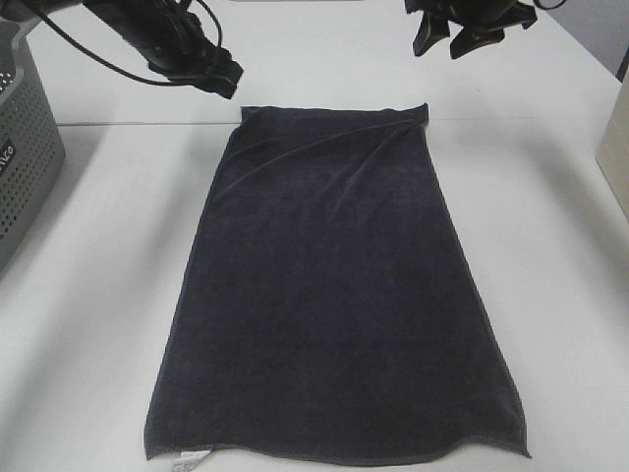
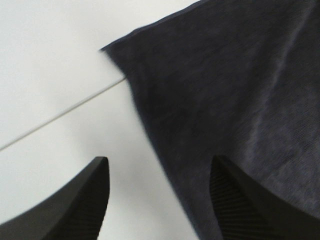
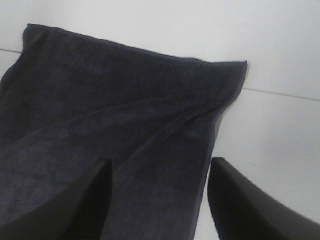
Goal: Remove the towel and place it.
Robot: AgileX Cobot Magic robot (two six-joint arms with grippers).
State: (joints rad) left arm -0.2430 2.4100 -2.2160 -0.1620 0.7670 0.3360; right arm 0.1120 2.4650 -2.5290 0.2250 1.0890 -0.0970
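Observation:
The dark charcoal towel (image 1: 334, 285) lies spread flat on the white table, its long side running from the far seam to the near edge, with a small white tag (image 1: 189, 455) at its near left corner. My left gripper (image 1: 214, 75) hangs open above the towel's far left corner (image 2: 107, 50), holding nothing. My right gripper (image 1: 454, 37) hangs open above the far right corner (image 3: 244, 64), holding nothing. The towel also fills much of the left wrist view (image 2: 240, 100) and the right wrist view (image 3: 110, 135).
A grey perforated plastic basket (image 1: 25, 147) stands at the left edge of the table. A pale box-like object (image 1: 617, 147) sits at the right edge. A seam (image 1: 128, 124) crosses the white tabletop under the towel's far end.

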